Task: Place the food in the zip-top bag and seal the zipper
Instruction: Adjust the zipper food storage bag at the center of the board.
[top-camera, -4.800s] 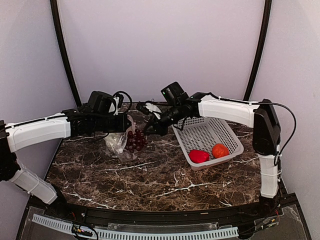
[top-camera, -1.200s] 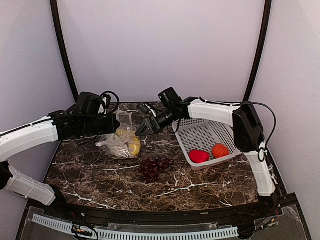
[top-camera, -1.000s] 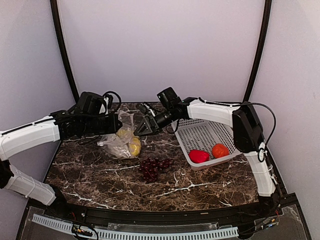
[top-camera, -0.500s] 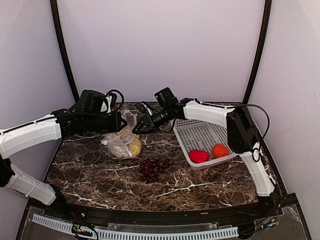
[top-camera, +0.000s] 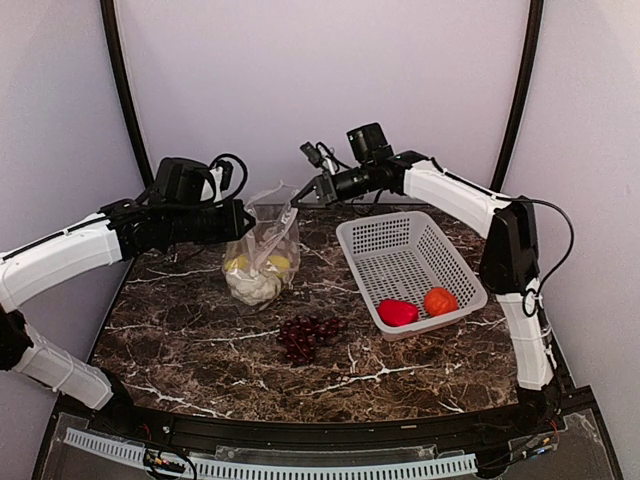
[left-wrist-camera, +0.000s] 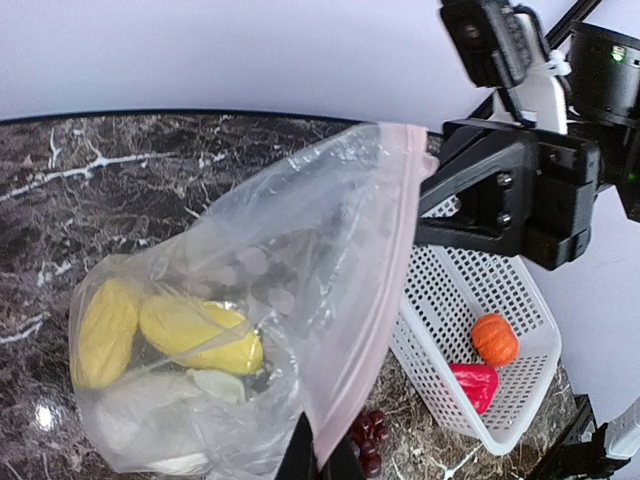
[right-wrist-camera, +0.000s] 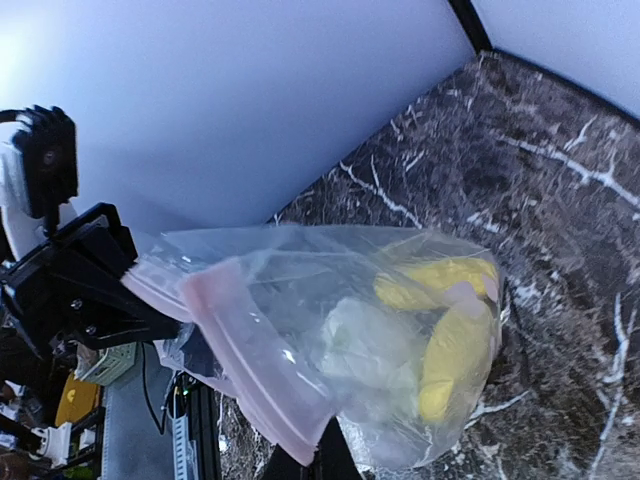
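Observation:
The zip-top bag (top-camera: 262, 255) hangs upright between both grippers, its bottom on the table. My left gripper (top-camera: 243, 215) is shut on its left top edge. My right gripper (top-camera: 299, 197) is shut on the right top edge. Two yellow pieces (left-wrist-camera: 200, 335) and the cauliflower (left-wrist-camera: 150, 425) lie inside. The pinkish zipper (left-wrist-camera: 385, 270) runs up from my left gripper (left-wrist-camera: 320, 462). In the right wrist view the zipper (right-wrist-camera: 250, 370) ends at my right gripper (right-wrist-camera: 318, 458). The grape bunch (top-camera: 305, 337) lies on the table in front of the bag. The red pepper (top-camera: 398, 312) and the tomato (top-camera: 440, 300) lie in the basket.
The white perforated basket (top-camera: 400, 255) stands right of the bag, close to the right arm. Dark marble table (top-camera: 200, 360) with a wall behind and black frame posts at both back corners.
Both grippers have risen with the bag's top edges and moved apart, so the bag now hangs upright instead of slumped. Before that, the grape bunch went from beside the bag to the table in front.

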